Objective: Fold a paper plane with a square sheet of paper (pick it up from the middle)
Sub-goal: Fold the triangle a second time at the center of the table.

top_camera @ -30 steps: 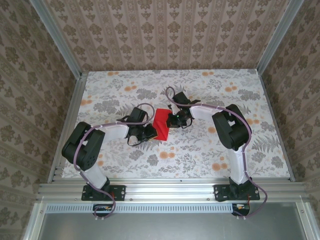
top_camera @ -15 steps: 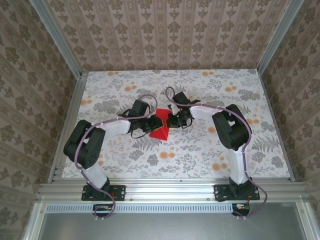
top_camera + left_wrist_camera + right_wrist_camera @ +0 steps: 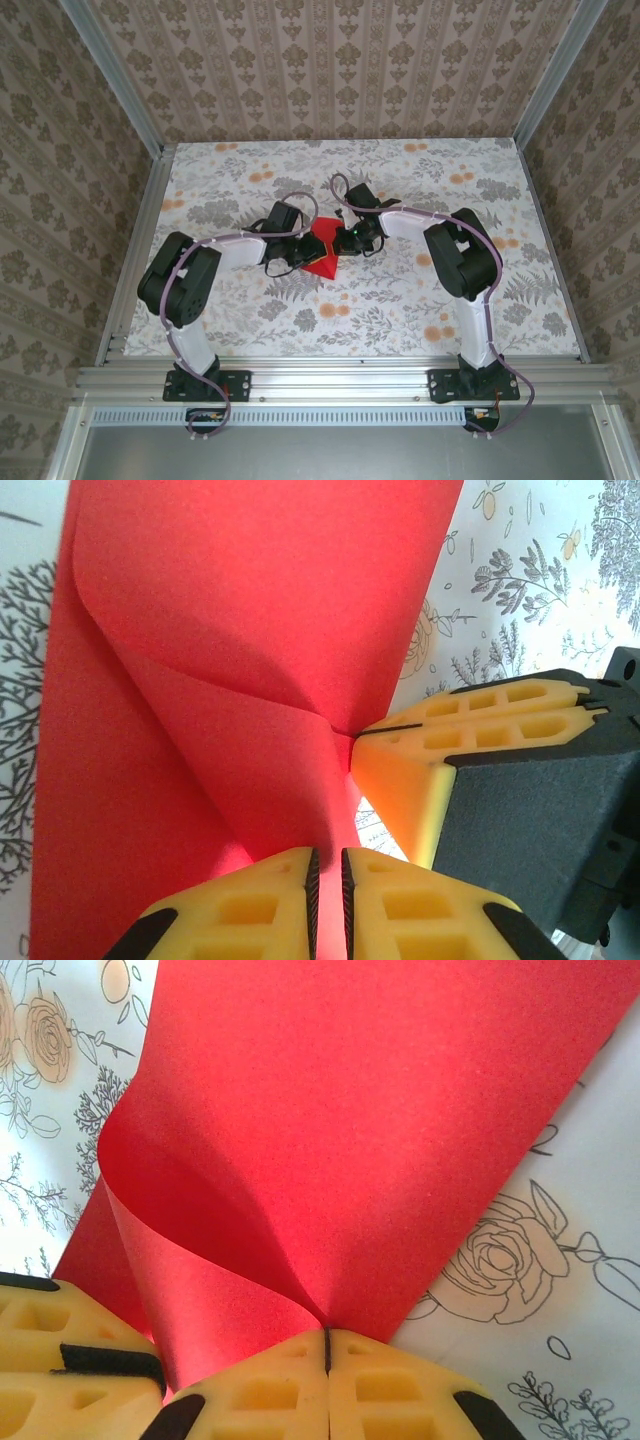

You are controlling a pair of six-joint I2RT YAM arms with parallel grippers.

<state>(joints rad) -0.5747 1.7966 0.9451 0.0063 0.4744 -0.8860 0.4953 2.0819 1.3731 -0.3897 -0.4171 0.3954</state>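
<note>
The square sheet of paper (image 3: 322, 252) lies about the middle of the bench (image 3: 430, 305), well away from every edge, with the two arms meeting over it from either side. The left gripper (image 3: 304, 262) has its jaws slightly apart over the red sheet, with nothing pinched between them. The left wrist view shows the paper below through the thin gap between them. The right gripper (image 3: 343, 243) is clamped tight on a gathered point, jaws fully together, with the paper fanning out from it. By this hold one part of the sheet rises in a soft, rounded curl over the part lying flat on the bench, so no crease is set there yet. The step in hand looks like bringing that raised part over to make a fold. To do it well, one gripper should probably act as the anchor while the other carries the loose part across, low and slow, so the thin paper rolls rather than buckles. The edges should line up before anything is pressed down, since a skewed first fold would likely spoil the later ones. Pulling hard against the one hold risks tearing the sheet or slipping it free.
</note>
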